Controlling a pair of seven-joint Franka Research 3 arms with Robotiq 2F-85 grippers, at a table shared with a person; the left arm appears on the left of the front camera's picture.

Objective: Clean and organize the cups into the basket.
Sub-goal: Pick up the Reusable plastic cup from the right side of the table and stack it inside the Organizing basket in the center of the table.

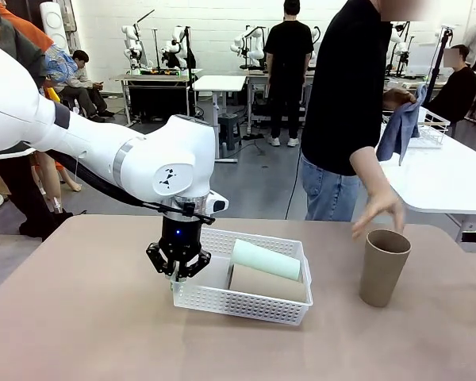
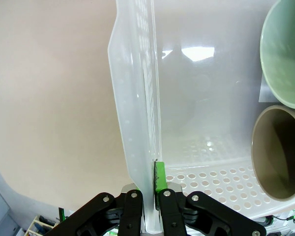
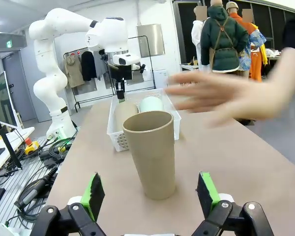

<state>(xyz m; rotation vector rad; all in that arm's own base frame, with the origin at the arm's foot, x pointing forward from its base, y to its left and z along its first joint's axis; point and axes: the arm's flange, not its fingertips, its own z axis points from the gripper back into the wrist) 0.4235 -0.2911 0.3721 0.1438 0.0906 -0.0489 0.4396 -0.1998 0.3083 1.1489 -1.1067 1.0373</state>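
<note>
The white lattice basket (image 1: 238,302) sits mid-table with a mint-green cup (image 1: 266,259) and a tan cup (image 1: 262,283) lying on their sides inside it. My left gripper (image 1: 177,268) is shut on the basket's left rim; in the left wrist view the fingers (image 2: 161,178) pinch the thin wall (image 2: 132,98), with the mint cup's mouth (image 2: 285,54) and the tan cup's mouth (image 2: 280,152) beyond it. Another tan cup (image 1: 383,267) stands upright on the table to the right. My right gripper (image 3: 150,194) is open, its pads on either side of this cup (image 3: 151,152), just short of it.
A person stands at the far side, with one hand (image 1: 378,213) spread just above the upright cup and a blue cloth (image 1: 401,127) in the other. That hand (image 3: 226,93) blurs across the right wrist view. A white table with a wire basket (image 1: 430,127) stands behind to the right.
</note>
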